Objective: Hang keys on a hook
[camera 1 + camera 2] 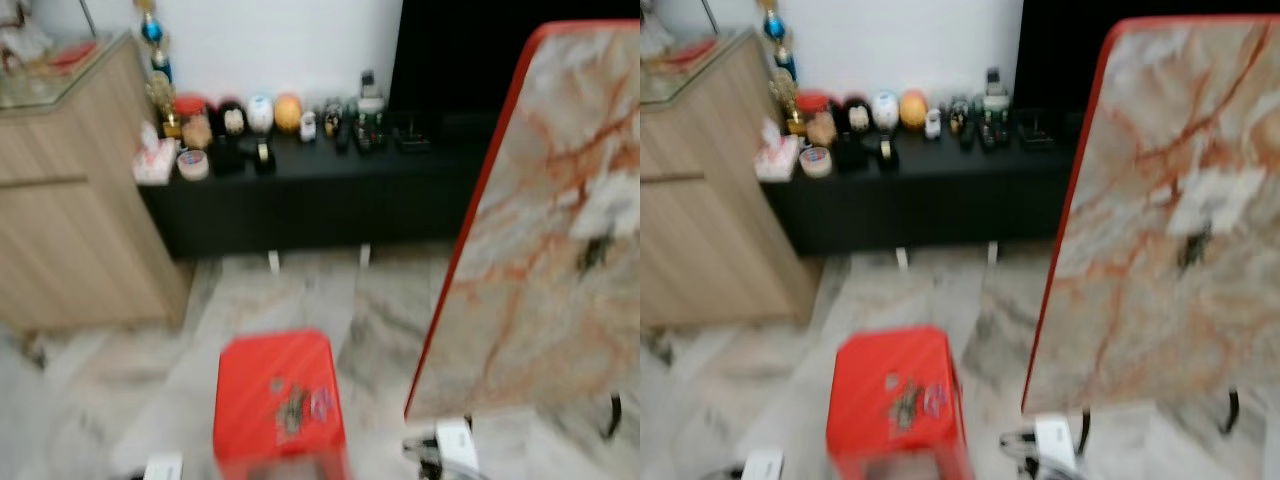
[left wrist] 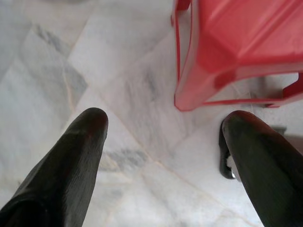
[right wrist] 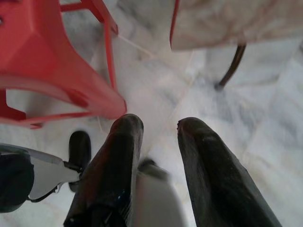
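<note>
A red plastic stool [image 1: 275, 395] stands on the marble floor just ahead. On its seat lies a small blurred cluster, seemingly keys with coloured tags [image 1: 296, 405]. My left gripper [image 2: 165, 120] hangs low over the floor beside the stool's leg [image 2: 184, 61], its fingers open wide with nothing between them. On the stool's other side my right gripper [image 3: 160, 125] hangs low too. Its fingers stand a little apart, with floor showing between the tips. A blurred pale shape sits near their base.
A marble-patterned table [image 1: 560, 220] with a red rim fills the right, on thin dark legs [image 3: 232, 66]. A low black cabinet [image 1: 320, 200] carrying several small items runs along the back wall. A wooden cabinet [image 1: 70, 220] stands at the left. Both eye views are blurred.
</note>
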Robot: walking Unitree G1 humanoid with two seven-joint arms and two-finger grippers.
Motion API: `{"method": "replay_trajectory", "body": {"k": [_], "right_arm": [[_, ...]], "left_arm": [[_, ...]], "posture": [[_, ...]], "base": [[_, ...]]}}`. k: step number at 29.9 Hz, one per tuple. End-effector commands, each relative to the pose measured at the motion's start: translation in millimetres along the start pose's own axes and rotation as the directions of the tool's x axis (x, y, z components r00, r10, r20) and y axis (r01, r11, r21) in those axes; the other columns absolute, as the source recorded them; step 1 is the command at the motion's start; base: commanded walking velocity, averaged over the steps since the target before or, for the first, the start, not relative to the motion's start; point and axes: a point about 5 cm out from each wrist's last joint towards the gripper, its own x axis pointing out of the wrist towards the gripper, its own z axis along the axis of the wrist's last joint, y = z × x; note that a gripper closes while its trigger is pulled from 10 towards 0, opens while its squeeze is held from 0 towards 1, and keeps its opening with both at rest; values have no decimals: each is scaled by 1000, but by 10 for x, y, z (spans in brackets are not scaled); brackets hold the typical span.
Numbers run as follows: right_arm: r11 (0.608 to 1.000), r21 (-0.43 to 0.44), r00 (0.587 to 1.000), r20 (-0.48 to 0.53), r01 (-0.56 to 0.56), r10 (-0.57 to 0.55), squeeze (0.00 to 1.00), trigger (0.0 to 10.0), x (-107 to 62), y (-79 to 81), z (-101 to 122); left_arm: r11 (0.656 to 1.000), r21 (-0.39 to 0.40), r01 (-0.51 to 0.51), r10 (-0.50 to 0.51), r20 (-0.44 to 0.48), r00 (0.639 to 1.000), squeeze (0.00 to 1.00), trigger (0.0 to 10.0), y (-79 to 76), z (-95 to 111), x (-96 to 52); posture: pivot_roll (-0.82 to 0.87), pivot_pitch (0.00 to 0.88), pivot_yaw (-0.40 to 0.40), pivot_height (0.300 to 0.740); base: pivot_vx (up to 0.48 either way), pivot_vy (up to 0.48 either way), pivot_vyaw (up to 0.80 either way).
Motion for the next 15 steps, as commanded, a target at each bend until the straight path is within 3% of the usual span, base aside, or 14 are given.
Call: {"method": "replay_trajectory", "body": {"k": [1,5,15], "right_arm": [[1000,-16,1000,-13,15,-16,0,10000,-17,-79,-61],[999,35,1000,-14,14,-13,0,10000,-20,-92,-73],[998,59,1000,-21,16,-15,0,10000,-21,-111,-77]], "left_arm": [[1000,-5,5,-5,-33,999,0,10000,-21,-96,-23],[1000,-7,3,-3,-40,999,0,10000,-30,-114,-27],[1000,-15,3,-4,-42,999,0,10000,-51,-116,-25]], "posture": [[27,11,20,740],[27,11,20,740],[31,30,17,740]], "base": [[0,480,800],[0,480,666],[0,480,0]]}}
